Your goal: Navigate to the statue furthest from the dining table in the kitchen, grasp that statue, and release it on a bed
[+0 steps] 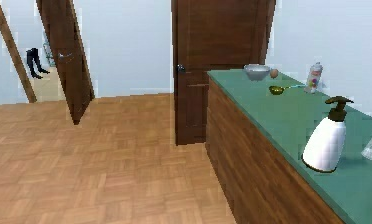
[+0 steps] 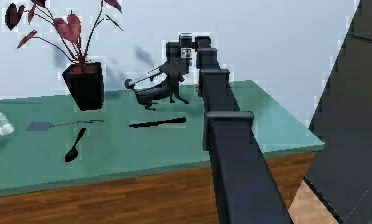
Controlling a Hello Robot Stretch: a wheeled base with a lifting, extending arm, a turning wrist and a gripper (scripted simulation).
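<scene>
Saw arm (image 2: 229, 130) out over counter (image 2: 279, 125) — gripper (image 2: 140, 82) by dark statue (image 2: 162, 96), nr plant (image 2: 82, 80). Couldn't tell fingers' (image 2: 146, 76) state, nor whether statue held. Noted soap bottle (image 1: 327, 138) fwd.

I log the counter (image 1: 284, 110) top as smooth green with a faint sheen; its front is dark, grained wood planking. The floor (image 1: 104, 160) below the counter is lightly polished parquet wood. On the counter, the soap dispenser (image 1: 327, 140) looks glossy white, and the bowl (image 1: 257, 72) at the counter's far end like bright metal. Above the counter, the arm (image 2: 229, 140) and statue (image 2: 159, 92) look matt dark.
</scene>
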